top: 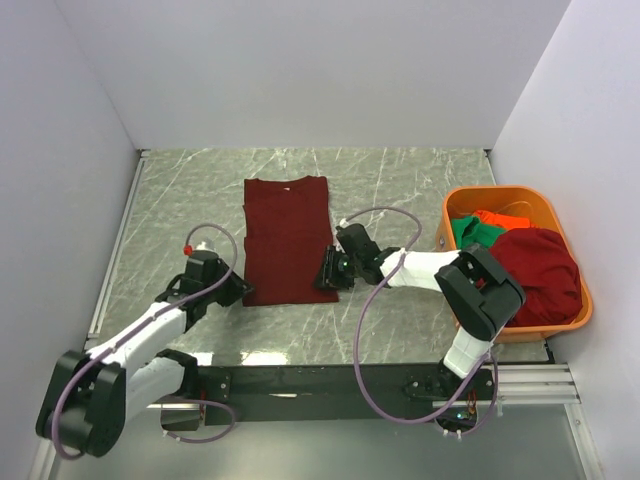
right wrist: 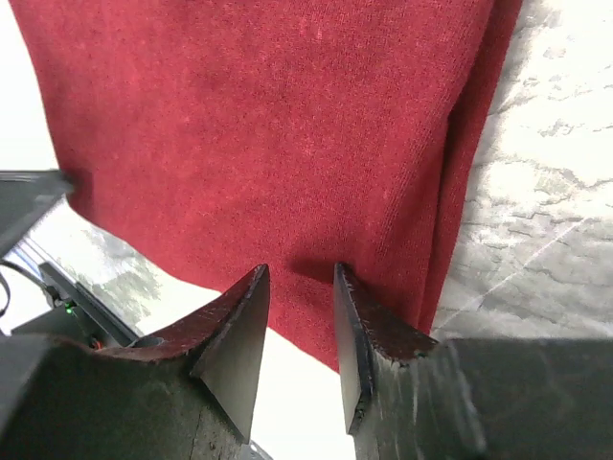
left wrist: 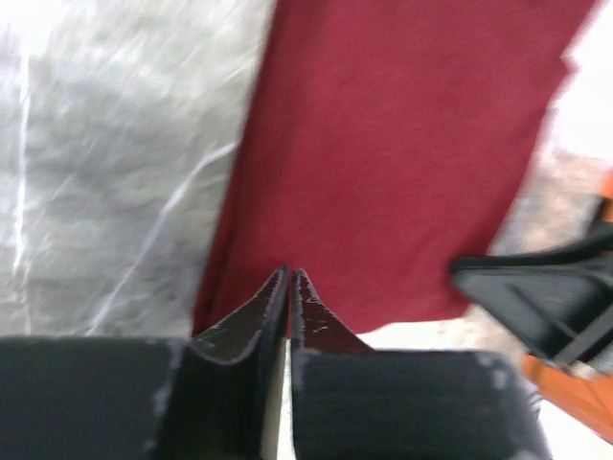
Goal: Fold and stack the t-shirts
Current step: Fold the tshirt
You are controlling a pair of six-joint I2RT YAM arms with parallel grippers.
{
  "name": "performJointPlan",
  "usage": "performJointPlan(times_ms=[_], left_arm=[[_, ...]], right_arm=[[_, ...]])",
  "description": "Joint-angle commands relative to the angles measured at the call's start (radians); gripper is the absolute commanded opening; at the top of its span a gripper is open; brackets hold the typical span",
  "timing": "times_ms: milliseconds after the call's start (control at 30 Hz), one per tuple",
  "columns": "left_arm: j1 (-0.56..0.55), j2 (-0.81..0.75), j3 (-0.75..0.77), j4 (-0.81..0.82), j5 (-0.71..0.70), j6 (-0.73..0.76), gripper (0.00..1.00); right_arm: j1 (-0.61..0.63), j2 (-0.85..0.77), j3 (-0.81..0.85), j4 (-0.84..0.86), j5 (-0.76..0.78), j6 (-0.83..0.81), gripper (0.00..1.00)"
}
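Black fingers of the left gripper are pressed together with only a sliver between them, tips at the near left corner of the dark maroon-red cloth t-shirt. We cannot tell whether any cloth is caught between them. In the overhead view this left gripper sits at that same hem corner, its arm reaching in from the near left.

The right gripper is spread, its 2 fingers clearly apart and set over the cloth just inside the near hem, close to the shirt's right edge. From above, the right gripper meets the near right corner of the t-shirt.

Between the 2 grippers, the dark maroon-red t-shirt lies flat as a long rectangle on the grey-green marbled table, collar at the far end. In the right wrist view the t-shirt shows a doubled layer along its right side.

Well apart at the right stands a rigid orange plastic basket. It holds a crumpled green t-shirt, an orange-red t-shirt beside it, and a bunched second maroon-red t-shirt filling the near part.
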State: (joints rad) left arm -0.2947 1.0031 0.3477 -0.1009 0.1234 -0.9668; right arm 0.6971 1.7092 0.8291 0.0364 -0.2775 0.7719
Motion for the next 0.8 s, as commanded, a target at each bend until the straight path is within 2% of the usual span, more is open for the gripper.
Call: performJointPlan(times_ms=[0,200,400,467,567,600,667,767], left_arm=[[-0.038,0.038,-0.016,-0.019,-0.079,-0.042,0.07],[-0.054,0.042,-0.024,-0.138,-0.185,-0.090,0.02],[-0.054,0.005,0.025,-0.210,-0.226,-0.082,0.06],[-0.054,-0.011,0.057,-0.247,-0.226,-0.076,0.11],[-0.054,-0.038,0.102,-0.351,-0.270,-0.099,0.27],[-0.052,-0.047,0.111,-0.384,-0.312,-0.111,0.37],[-0.050,-0.075,0.134,-0.448,-0.330,-0.131,0.41],[-0.050,-0.101,0.119,-0.433,-0.297,-0.128,0.45]], right_arm=[[-0.002,-0.023,-0.045,0.030,0.044,0.010,0.41],[-0.005,-0.055,-0.122,0.039,0.063,0.023,0.41],[-0.028,-0.115,-0.168,0.016,0.078,0.015,0.41],[-0.039,-0.161,-0.186,0.002,0.084,0.012,0.41],[-0.057,-0.216,-0.205,-0.030,0.093,-0.006,0.41],[-0.061,-0.226,-0.209,-0.030,0.100,-0.019,0.41],[-0.076,-0.256,-0.235,-0.052,0.098,-0.023,0.42],[-0.079,-0.283,-0.262,-0.047,0.086,-0.028,0.45]])
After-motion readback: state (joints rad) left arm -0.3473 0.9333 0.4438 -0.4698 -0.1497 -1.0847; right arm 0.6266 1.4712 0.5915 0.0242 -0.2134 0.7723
